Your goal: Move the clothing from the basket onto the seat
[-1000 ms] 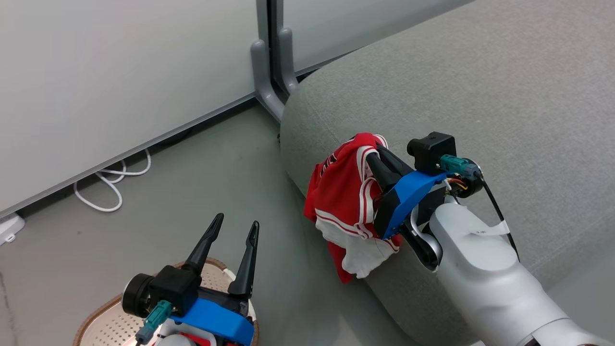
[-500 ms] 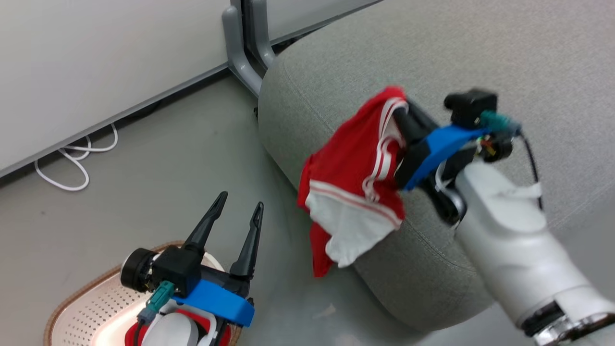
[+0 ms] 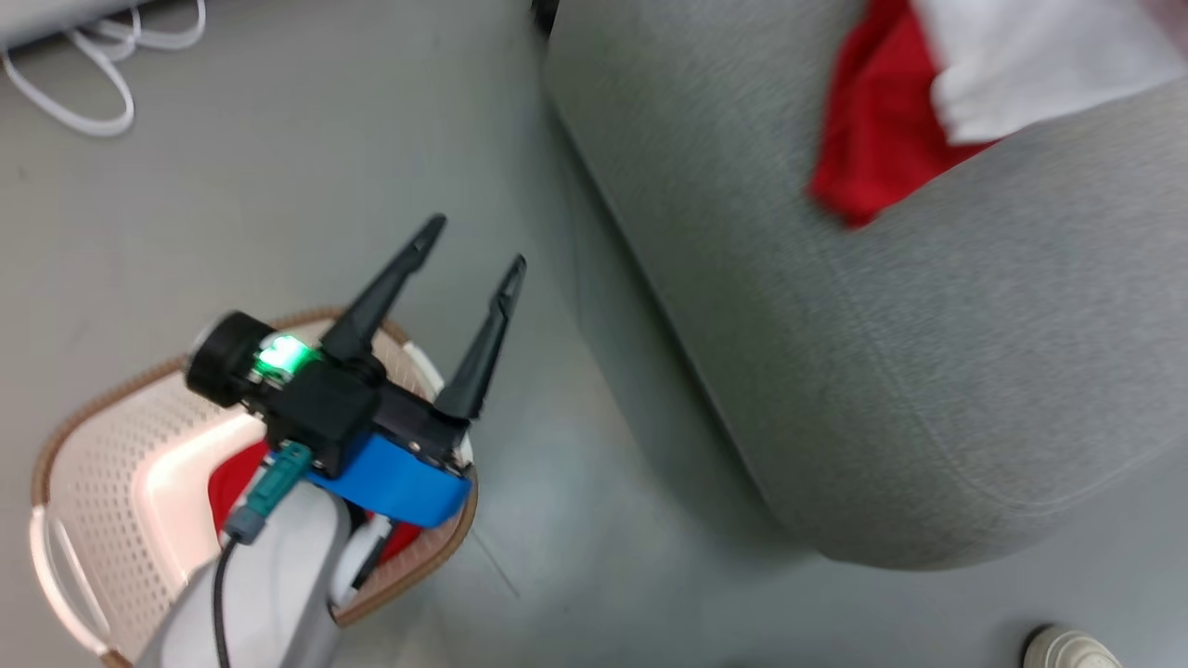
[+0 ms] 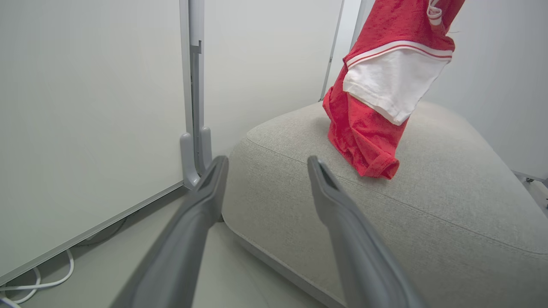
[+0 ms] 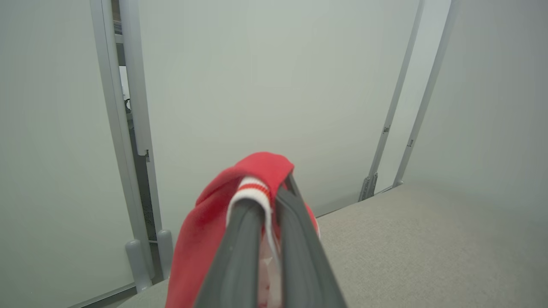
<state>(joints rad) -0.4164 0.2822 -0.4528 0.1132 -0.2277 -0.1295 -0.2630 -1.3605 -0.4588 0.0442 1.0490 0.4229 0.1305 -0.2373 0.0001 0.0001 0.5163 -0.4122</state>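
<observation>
The right gripper (image 5: 267, 199), clamped on the garment (image 3: 872, 139) at the head view's upper right, should lower until cloth pools well in on the seat (image 3: 928, 371) before releasing. The left gripper (image 3: 477, 243) stands open over the basket (image 3: 93, 464) at lower left, where a second garment (image 3: 232, 482) lies.

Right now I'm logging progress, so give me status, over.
Left end effector open over cream perforated plastic basket, red fabric inside. Right end effector shut on red white-trimmed garment, dangling onto light-grey upholstered seat. No obstruction seen.

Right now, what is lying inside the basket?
A red piece of clothing lies in the basket. The left arm covers most of it, so its shape and any lettering cannot be seen.
</observation>
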